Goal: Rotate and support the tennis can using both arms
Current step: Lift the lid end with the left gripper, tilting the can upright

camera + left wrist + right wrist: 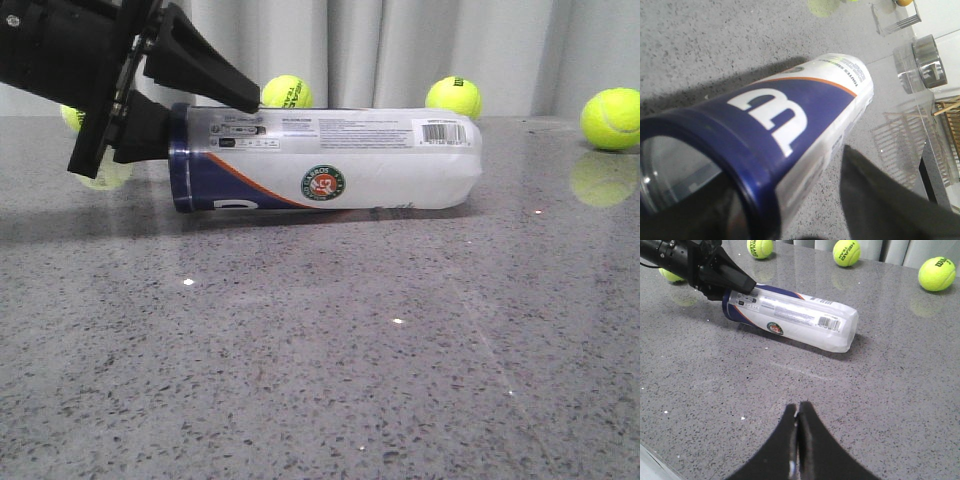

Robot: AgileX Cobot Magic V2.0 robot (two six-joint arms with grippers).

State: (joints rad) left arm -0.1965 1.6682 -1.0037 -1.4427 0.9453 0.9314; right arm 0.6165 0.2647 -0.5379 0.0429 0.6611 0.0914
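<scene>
The tennis can [330, 160] lies on its side on the grey table, dark blue rim to the left and barcode end to the right. My left gripper [205, 120] is open at the rim end. One black finger [200, 70] reaches over the can's top, and the other sits by the rim. In the left wrist view the can [785, 115] has only its wall at the rim between the fingers, and a strip of table shows between its wall and one finger [880, 200]. My right gripper [798, 407] is shut and empty above bare table, well in front of the can [795, 315].
Yellow tennis balls lie behind the can [287, 92] [453, 97], one sits at the far right [610, 118], and one is partly hidden behind the left arm [70, 117]. Clear plastic holders [912, 65] stand near the table's edge.
</scene>
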